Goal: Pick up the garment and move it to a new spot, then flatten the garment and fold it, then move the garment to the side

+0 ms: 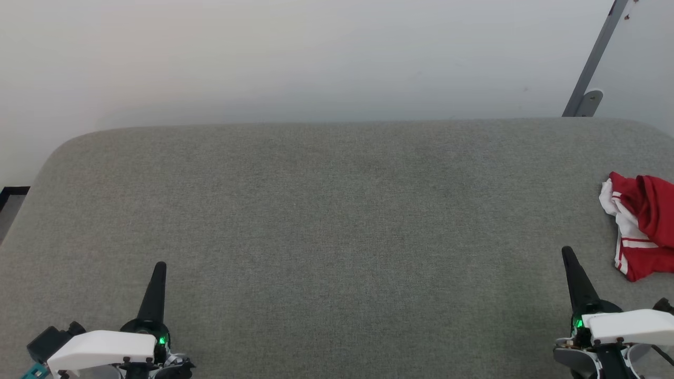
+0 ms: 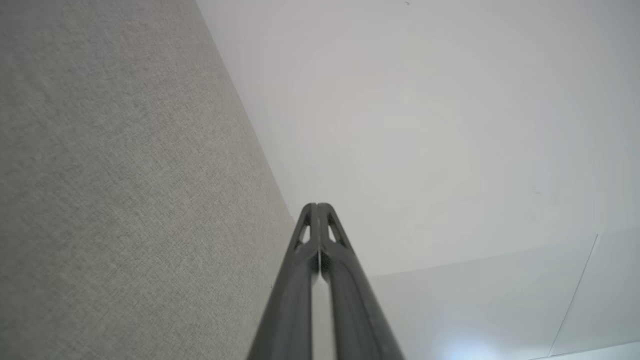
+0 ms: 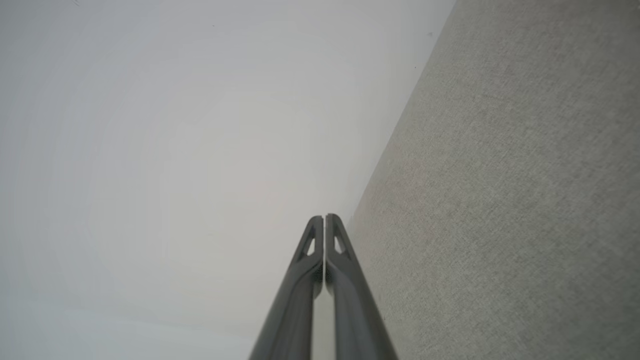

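The garment (image 1: pixel 645 226), red with a white sleeve trimmed in red stripes, lies crumpled at the right edge of the grey table (image 1: pixel 337 210), partly cut off by the head view's border. My right gripper (image 1: pixel 567 252) stands shut and empty at the lower right, a short way left of and nearer than the garment. At the lower left my left gripper (image 1: pixel 160 266) is shut too, with nothing in it. In the wrist views the left gripper (image 2: pixel 317 205) and the right gripper (image 3: pixel 324 217) show their fingers pressed together.
A pale wall (image 1: pixel 316 58) rises behind the table's far edge. A grey metal strut with a bracket (image 1: pixel 587 100) leans at the back right. A dark item (image 1: pixel 13 192) sits off the table's left side.
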`<state>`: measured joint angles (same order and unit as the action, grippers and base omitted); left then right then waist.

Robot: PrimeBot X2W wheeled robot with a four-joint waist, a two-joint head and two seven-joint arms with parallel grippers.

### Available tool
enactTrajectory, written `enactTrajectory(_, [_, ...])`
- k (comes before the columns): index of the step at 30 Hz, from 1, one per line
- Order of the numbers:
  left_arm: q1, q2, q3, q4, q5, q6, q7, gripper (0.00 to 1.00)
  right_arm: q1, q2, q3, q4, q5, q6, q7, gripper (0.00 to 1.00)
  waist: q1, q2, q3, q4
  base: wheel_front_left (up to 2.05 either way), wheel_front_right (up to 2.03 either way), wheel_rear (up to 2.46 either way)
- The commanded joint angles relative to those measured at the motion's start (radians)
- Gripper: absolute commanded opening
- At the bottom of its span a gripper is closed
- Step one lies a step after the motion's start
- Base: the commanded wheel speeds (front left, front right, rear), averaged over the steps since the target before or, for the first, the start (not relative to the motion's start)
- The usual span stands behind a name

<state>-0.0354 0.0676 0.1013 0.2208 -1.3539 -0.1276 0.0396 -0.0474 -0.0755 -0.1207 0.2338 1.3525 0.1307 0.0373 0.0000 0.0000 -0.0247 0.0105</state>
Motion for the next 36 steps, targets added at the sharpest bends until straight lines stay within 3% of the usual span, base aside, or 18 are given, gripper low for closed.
enactTrajectory(1, [-0.02,0.001,0.006,0.0,-0.02,-0.004,0.008,0.0,-0.016,0.001,0.003,-0.003,0.024,0.0,0.01,0.0,0.0,0.0,0.001,0.0,0.0,0.0,0.0])
enactTrajectory(36, [-0.079,-0.018,0.015,0.023,-0.252,-0.006,0.076,0.0,-0.067,0.027,0.007,0.012,0.252,0.0,0.078,0.0,0.0,0.0,0.026,-0.01,0.0,0.0,0.0])
